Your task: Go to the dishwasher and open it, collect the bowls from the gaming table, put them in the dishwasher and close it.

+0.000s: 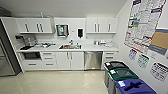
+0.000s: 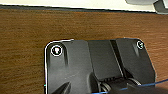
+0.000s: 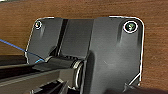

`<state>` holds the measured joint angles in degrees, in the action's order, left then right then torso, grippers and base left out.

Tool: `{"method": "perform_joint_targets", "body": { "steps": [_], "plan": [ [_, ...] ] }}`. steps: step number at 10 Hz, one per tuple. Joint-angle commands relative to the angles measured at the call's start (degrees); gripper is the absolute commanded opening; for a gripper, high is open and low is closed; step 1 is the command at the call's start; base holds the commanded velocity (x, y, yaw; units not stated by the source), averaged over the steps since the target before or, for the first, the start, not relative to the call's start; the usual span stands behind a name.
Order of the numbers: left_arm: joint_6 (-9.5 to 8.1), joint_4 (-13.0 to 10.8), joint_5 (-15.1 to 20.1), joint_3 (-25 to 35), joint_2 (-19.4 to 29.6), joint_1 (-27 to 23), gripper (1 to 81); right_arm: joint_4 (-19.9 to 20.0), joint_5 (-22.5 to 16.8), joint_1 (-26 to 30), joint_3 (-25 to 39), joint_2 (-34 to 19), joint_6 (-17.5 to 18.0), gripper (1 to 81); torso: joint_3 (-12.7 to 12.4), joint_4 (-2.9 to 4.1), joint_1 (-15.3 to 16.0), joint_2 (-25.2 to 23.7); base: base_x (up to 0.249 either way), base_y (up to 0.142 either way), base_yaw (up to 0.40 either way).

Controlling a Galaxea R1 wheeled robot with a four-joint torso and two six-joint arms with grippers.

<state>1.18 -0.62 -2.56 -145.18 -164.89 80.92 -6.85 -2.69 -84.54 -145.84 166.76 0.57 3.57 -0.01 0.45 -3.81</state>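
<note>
Three lidded bins stand nearest the head camera at the lower right, along the poster-hung wall: a blue-lidded bin (image 1: 135,87) closest, a green-lidded bin (image 1: 123,74) behind it, and a black-lidded bin (image 1: 115,65) furthest back. Pale floor (image 1: 55,82) stretches from them to the kitchenette on the far wall. Reading that wall from the left, a tall steel appliance, possibly a fridge (image 1: 5,62), stands at the edge, then a dark-fronted microwave (image 1: 31,55) sits built in under the surface (image 1: 87,47), then a stack of white drawers (image 1: 47,60) and a pair of white cabinet doors (image 1: 70,60) below the sink (image 1: 70,46). Just right of those doors is the dishwasher (image 1: 93,60), its brushed steel front shut and flush with the cabinets, with a narrow run of drawers between it and the right-hand wall. Above the surface hang white wall cupboards (image 1: 35,25) on the left, a towel dispenser (image 1: 62,30) over the sink, a small dark dispenser (image 1: 80,32) beside it, and more cupboards on the right. Small items on the surface are too blurred to name. On the right wall hang a large poster (image 1: 143,22) and a cork board (image 1: 160,40). Both wrist cameras look past the robot's own dark plate onto a brown wood-grain panel (image 2: 25,37); I cannot tell whether either pincer is spread or closed, or holding anything.
</note>
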Motion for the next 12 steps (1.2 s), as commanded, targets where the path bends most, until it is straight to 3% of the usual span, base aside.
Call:
{"method": "perform_joint_targets", "body": {
  "steps": [1,12],
  "plan": [
    [-0.39,0.4,2.6,0.3,0.8,-3.8,81.1,-0.1,-3.0,3.5,0.1,-0.2,-0.2,81.1,0.0,0.00,0.0,0.0,0.116,0.000,0.000],
    [-0.39,0.4,2.6,0.2,0.8,-3.8,81.1,-0.1,-3.0,3.5,0.0,-0.1,-0.2,81.1,0.0,0.00,0.0,0.0,0.111,0.000,0.000]
  ]
}}
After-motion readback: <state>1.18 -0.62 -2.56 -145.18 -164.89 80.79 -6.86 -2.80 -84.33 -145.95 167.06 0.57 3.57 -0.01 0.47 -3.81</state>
